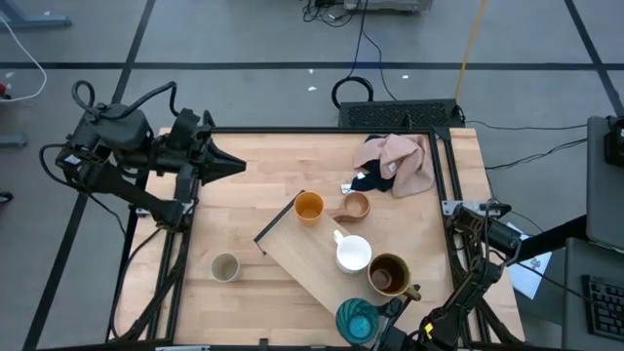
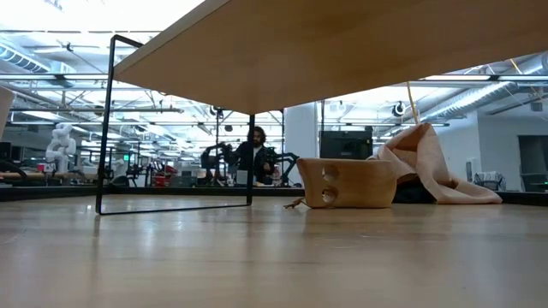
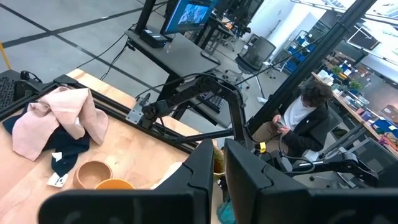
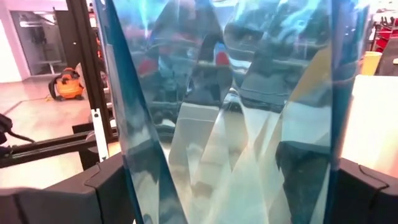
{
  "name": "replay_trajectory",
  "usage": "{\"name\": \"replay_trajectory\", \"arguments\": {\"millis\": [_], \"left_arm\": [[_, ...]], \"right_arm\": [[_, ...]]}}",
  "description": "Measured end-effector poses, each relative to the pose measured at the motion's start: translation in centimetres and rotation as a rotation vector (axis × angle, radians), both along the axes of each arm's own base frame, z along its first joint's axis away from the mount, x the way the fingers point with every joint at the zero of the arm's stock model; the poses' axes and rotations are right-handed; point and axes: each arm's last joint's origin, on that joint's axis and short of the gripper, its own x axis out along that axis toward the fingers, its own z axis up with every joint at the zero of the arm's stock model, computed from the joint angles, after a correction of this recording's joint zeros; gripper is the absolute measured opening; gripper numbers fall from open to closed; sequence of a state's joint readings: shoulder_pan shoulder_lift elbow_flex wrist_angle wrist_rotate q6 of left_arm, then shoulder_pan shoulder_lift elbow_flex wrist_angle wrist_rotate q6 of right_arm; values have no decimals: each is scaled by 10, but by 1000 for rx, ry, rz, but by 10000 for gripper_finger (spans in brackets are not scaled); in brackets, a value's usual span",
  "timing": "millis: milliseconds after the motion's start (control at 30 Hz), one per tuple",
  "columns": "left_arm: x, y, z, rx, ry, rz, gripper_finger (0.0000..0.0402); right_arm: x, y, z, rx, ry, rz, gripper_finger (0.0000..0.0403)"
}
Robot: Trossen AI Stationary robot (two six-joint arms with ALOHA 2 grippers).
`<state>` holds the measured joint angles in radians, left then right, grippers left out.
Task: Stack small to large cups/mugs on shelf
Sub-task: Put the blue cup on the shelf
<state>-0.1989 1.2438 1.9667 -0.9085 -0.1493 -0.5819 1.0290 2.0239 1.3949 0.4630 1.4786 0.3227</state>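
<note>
Landmark: shelf (image 1: 312, 255), lying diagonal on the table (image 1: 253, 185).

- Left of shelf: wide bare tabletop, only the beige cup (image 1: 225, 267) there, well apart.
- On shelf: orange cup (image 1: 309, 207) at far end, white mug (image 1: 352, 253) mid, brown mug (image 1: 389, 275) at near end; little room between the last two.
- Just beside far end: tan cup (image 1: 355, 206); beyond it, cloths (image 1: 400, 163).
- Near end blocked: teal cup (image 1: 357, 321) fills the right gripper (image 4: 233, 180).
</note>
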Motion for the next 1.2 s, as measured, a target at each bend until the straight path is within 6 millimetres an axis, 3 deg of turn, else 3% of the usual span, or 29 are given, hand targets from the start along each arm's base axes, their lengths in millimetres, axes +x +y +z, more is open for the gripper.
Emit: {"name": "replay_trajectory", "arguments": {"millis": [467, 767, 1200], "left_arm": [[0, 0, 0, -2, 0, 1, 37], [0, 0, 0, -1, 0, 6, 37], [0, 0, 0, -10, 0, 8, 37]], "right_arm": [[-2, 2, 0, -23, 15, 19, 352], [-6, 4, 0, -42, 24, 34, 396], [-7, 4, 1, -89, 45, 33, 397]]}}
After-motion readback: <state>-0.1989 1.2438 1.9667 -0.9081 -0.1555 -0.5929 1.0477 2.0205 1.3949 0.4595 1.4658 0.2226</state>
